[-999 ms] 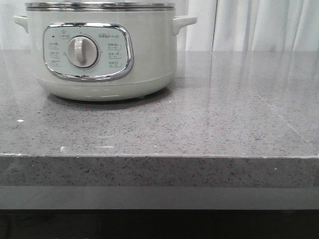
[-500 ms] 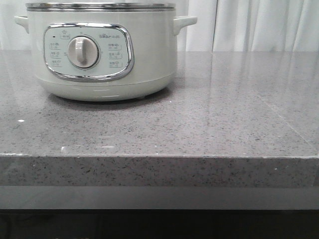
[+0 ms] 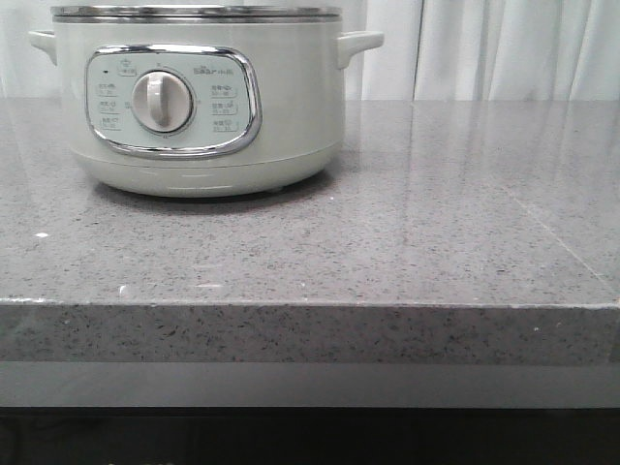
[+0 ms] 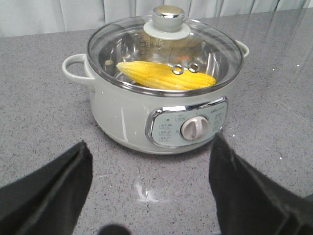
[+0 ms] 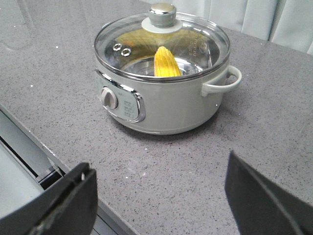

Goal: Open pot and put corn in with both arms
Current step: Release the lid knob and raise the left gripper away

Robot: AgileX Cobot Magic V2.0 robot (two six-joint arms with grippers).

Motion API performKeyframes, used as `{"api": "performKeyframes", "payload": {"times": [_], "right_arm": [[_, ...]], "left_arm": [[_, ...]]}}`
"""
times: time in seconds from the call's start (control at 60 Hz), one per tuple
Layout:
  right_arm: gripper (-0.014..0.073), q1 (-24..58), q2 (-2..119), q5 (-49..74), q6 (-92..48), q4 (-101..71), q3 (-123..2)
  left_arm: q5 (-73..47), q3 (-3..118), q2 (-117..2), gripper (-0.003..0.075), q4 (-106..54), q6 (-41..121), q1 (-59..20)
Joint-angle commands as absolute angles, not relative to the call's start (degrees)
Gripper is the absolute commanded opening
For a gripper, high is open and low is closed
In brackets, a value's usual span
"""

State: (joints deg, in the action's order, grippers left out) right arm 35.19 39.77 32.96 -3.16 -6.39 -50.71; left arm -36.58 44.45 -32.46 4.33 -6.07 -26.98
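The pale grey-green pot (image 3: pixel 199 107) stands at the back left of the grey counter, its knob panel facing me. It also shows in the left wrist view (image 4: pixel 161 112) and the right wrist view (image 5: pixel 166 103). A glass lid with a grey knob (image 4: pixel 166 17) (image 5: pixel 162 14) sits on its steel rim. The yellow corn (image 4: pixel 164 77) (image 5: pixel 166 62) lies inside the pot under the lid. My left gripper (image 4: pixel 149 169) is open and empty, in front of the pot over the counter. My right gripper (image 5: pixel 159 188) is open and empty, near the counter's front edge. Neither gripper shows in the front view.
The speckled grey counter (image 3: pixel 417 223) stretches to the right of the pot. Its front edge (image 3: pixel 310 305) runs across the front view. White curtains (image 3: pixel 504 48) hang behind. A grey ledge (image 5: pixel 24 161) lies below the counter edge in the right wrist view.
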Motion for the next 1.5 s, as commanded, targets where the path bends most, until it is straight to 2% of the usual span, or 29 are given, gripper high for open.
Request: {"api": "performKeyframes", "payload": {"times": [0.0,0.733,0.799,0.883,1.033,1.133,1.166,1.482], "right_arm": [[0.0561,35.07,39.87,28.44,-3.46,-6.72,-51.94],[0.0552,35.07,39.86,28.24,-3.46,-6.66,-51.94],[0.0493,35.07,39.86,28.62,-3.46,-6.66,-51.94],[0.0365,35.07,39.86,29.36,-3.46,-6.66,-51.94],[0.0072,35.07,39.86,30.59,-3.46,-6.66,-51.94],[-0.0065,35.07,39.86,30.71,-3.46,-6.66,-51.94],[-0.0068,35.07,39.86,30.65,-3.46,-6.66,-51.94],[-0.0069,35.07,39.86,30.65,-3.46,-6.66,-51.94]], "left_arm": [[-31.3,45.75,-32.37,0.0491,3.91,-6.05,-27.43],[-31.3,45.75,-32.37,0.049,3.91,-6.05,-27.43],[-31.3,45.75,-32.37,0.0465,3.91,-6.05,-27.43],[-31.3,45.75,-32.37,0.0384,3.91,-6.05,-27.43],[-31.3,45.75,-32.37,0.0149,3.91,-6.05,-27.43],[-31.3,45.75,-32.37,0.0003,3.91,-6.05,-27.43],[-31.3,45.75,-32.37,-0.002,3.91,-6.05,-27.43],[-31.3,45.75,-32.37,-0.002,3.91,-6.05,-27.43]]}}
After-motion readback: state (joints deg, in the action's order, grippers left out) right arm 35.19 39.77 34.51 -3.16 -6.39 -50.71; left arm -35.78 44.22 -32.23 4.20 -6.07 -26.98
